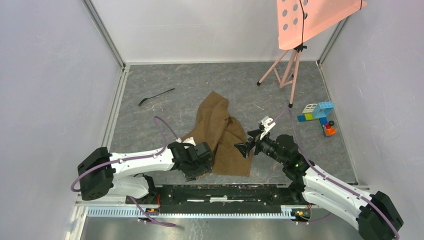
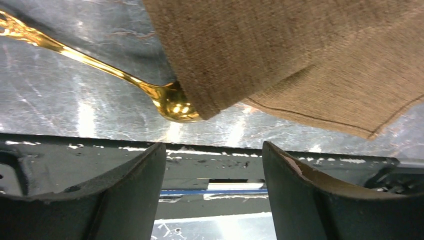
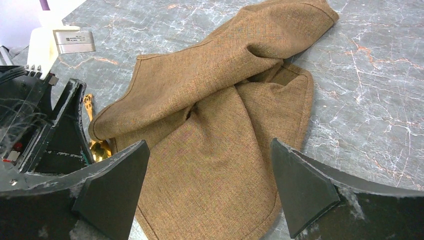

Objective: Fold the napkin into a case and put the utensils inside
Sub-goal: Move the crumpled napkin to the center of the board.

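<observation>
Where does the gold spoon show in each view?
Top external: not discernible; the left hand covers that spot.
Left wrist: spoon runs from upper left to centre, its bowl partly under the napkin corner.
Right wrist: a gold glint at the left, beside the left hand.
Shared landmark: the napkin's near-left corner.

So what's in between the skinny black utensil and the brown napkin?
Nothing but bare grey table lies between the black utensil and the napkin. The top view shows that stretch plainly.
</observation>
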You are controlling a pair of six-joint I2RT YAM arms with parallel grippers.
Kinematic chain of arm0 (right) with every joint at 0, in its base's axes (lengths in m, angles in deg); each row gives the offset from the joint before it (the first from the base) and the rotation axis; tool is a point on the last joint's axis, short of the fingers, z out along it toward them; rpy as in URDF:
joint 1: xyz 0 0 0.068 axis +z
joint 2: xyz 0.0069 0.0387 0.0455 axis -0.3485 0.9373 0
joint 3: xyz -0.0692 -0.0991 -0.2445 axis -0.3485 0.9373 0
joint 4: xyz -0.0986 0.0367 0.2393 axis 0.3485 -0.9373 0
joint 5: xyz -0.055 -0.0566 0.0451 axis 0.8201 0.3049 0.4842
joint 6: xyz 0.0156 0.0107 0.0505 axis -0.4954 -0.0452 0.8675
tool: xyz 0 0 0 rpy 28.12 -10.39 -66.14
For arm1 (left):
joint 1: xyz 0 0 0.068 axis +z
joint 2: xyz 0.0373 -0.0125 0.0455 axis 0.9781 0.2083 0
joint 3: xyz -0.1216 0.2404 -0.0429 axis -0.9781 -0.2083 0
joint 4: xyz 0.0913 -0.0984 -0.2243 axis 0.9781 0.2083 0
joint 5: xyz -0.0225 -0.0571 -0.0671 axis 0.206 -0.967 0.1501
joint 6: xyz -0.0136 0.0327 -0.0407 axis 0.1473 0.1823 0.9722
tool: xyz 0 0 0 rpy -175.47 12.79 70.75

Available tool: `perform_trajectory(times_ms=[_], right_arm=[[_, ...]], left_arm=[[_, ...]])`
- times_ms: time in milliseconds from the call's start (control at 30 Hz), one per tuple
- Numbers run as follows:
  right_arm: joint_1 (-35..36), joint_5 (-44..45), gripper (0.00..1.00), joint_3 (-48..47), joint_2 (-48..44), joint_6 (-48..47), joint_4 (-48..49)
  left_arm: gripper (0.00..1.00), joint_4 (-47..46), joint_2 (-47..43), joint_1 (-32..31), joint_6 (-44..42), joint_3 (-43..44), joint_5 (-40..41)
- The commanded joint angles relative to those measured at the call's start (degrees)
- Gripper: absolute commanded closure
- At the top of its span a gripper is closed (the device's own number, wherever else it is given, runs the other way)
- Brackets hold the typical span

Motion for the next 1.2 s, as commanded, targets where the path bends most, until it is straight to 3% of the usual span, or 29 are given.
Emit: perform_trajectory(times_ms=[0, 233, 367, 500, 667, 867, 1000, 1167], right_arm=[[0.30, 0.98, 0.02, -0.34, -0.75, -0.46, 1.70], [0.32, 3.15, 0.02, -0.19, -1.96, -1.98, -0.39], [0.27, 3.88, 0.02, -0.16, -1.90, -2.16, -1.15], [0.32, 0.87, 0.02, 1.10, 1.23, 4.11, 4.20], [1.88, -9.67, 0.03, 0.24, 15.39, 17.02, 19.78], [5.51, -14.24, 0.04, -9.00, 36.98, 24.30, 30.70], [4.48, -11.29, 0.04, -14.76, 48.92, 28.58, 29.64], [-2.69, -5.01, 0.03, -15.41, 52.73, 29.26, 22.40]], left_arm=[[0.23, 4.77, 1.19, -0.87, 2.96, 1.64, 4.42], [0.22, 4.67, 2.88, -0.83, 1.04, 3.60, 6.37], [0.16, 3.21, 3.96, -0.79, -1.55, 6.58, 6.22], [0.13, 1.56, 3.78, -0.80, -1.98, 7.39, 6.40], [0.02, 2.61, -2.24, -0.69, -4.65, 6.22, 10.58], [0.00, 3.72, -14.32, -0.14, -10.27, 3.41, 14.38], [0.00, 1.67, -20.98, 0.94, -14.17, 2.17, 14.17], [0.00, -1.64, -22.73, 2.13, -17.67, 2.08, 11.52]])
